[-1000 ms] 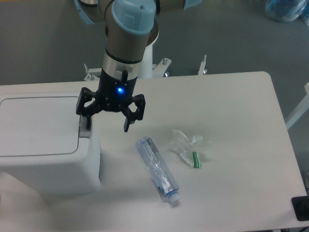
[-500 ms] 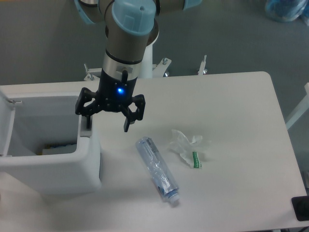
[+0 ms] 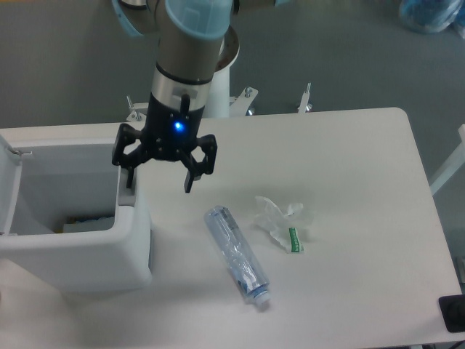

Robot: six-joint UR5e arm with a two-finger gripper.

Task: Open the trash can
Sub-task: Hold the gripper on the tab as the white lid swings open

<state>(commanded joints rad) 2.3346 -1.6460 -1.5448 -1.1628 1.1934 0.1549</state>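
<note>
Jaws spread wide over the open trash can [image 3: 80, 251]'s right rim, white table [image 3: 349, 182], seemingly grey floor [image 3: 65, 65].

UR5e arm [image 3: 190, 51] with grey cylindrical wrist body, pale blue joint caps, silver band above a black collar, black two-finger hand [image 3: 160, 174] with angular linkage fingers spread wide, small blue indicator light lit on the hand's near face

The trash can [image 3: 80, 254] runs off the left edge.
</note>
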